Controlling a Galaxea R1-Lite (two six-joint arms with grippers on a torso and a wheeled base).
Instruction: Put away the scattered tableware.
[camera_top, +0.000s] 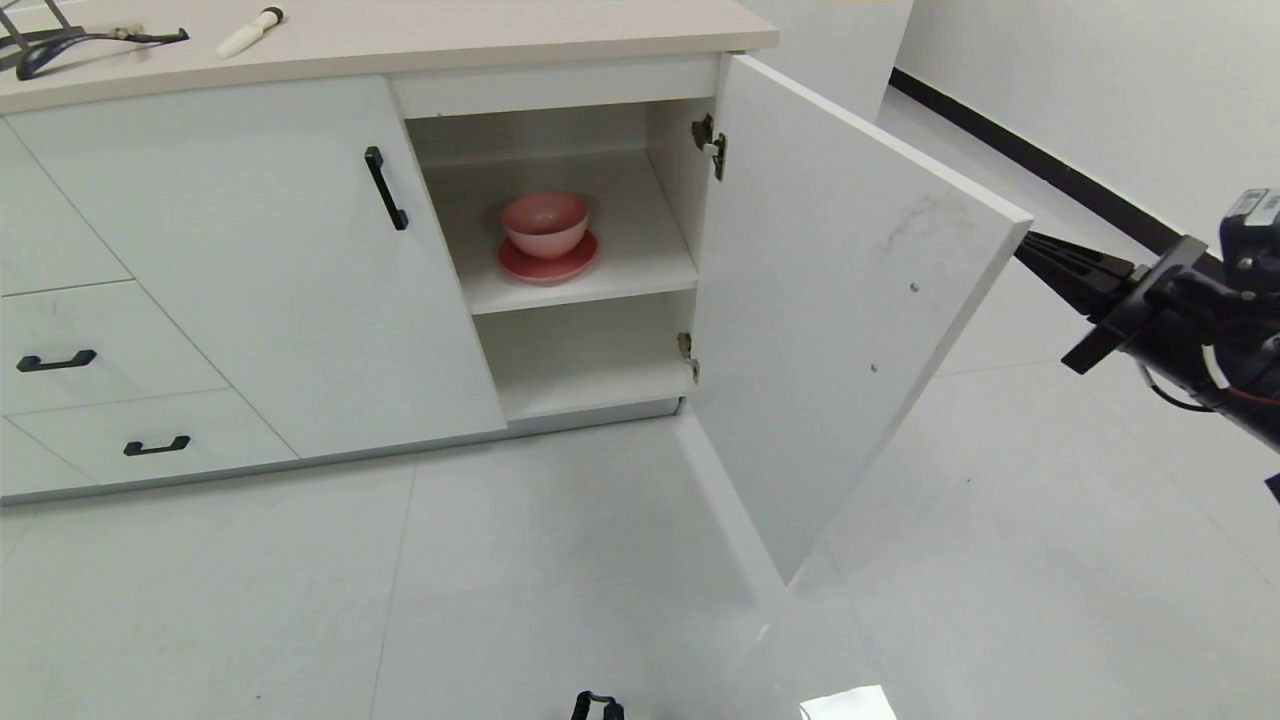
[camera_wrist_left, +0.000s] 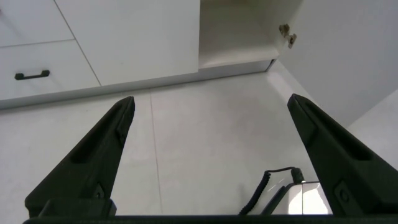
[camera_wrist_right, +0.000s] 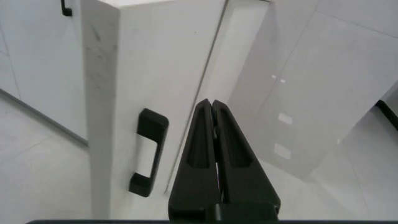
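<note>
A pink bowl (camera_top: 545, 222) sits on a red plate (camera_top: 547, 264) on the upper shelf (camera_top: 640, 270) of the open cabinet. The cabinet door (camera_top: 850, 300) stands swung out to the right. My right gripper (camera_top: 1045, 255) is at the door's outer side, just past its free edge. In the right wrist view this right gripper (camera_wrist_right: 212, 107) is shut with nothing between its fingers, its tip close to the door's black handle (camera_wrist_right: 148, 152). My left gripper (camera_wrist_left: 211, 102) hangs low over the floor in front of the cabinet, open wide and empty.
The left cabinet door (camera_top: 260, 270) with its black handle (camera_top: 385, 188) is closed; drawers (camera_top: 90, 370) lie further left. A white-handled tool (camera_top: 250, 32) and a black utensil (camera_top: 70, 42) lie on the countertop. A white object (camera_top: 848, 704) lies on the floor near the front.
</note>
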